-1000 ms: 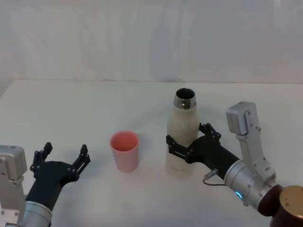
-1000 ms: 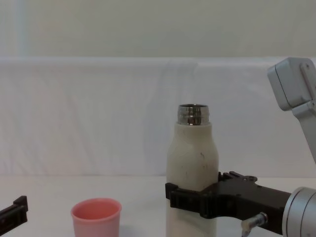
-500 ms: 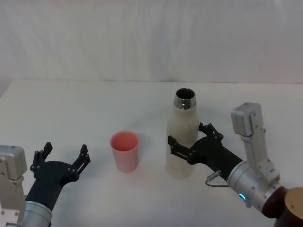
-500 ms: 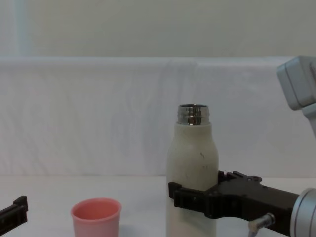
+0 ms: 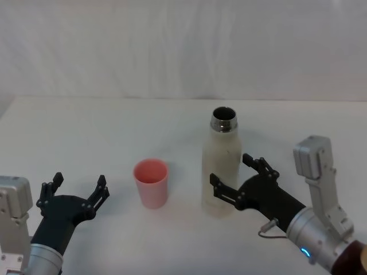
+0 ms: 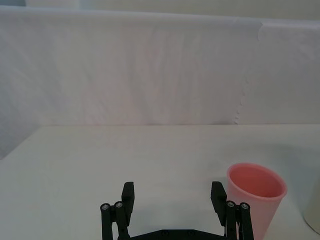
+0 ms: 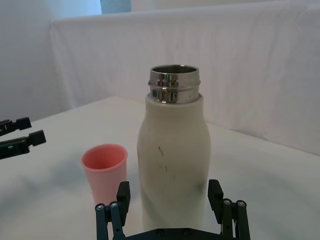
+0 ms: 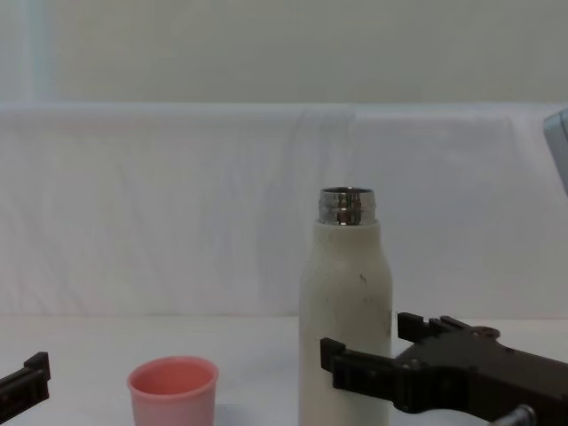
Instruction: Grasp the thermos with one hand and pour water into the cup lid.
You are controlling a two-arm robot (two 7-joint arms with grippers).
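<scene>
The thermos [image 5: 221, 166] stands upright right of the table's middle, cream-white with an uncapped steel neck [image 8: 347, 206]. The pink cup lid [image 5: 151, 182] stands to its left, upright and apart from it. My right gripper [image 5: 229, 168] is open at the thermos's lower body, on its right side, with one finger [image 5: 215, 184] in front and one [image 5: 252, 160] behind. In the right wrist view the thermos [image 7: 173, 160] rises between the fingertips of the right gripper [image 7: 169, 192], with small gaps on both sides. My left gripper [image 5: 73, 189] rests open at the near left, short of the cup lid [image 6: 256, 196].
The white table [image 5: 103, 132] is bare around the two objects. A white cloth backdrop [image 8: 177, 204] closes off the far side. The right arm's grey-white wrist housing [image 5: 314, 163] rises at the right edge.
My right gripper has slid back toward the near right, so its fingers reach less far around the thermos. The thermos, cup lid and left gripper have stayed put.
</scene>
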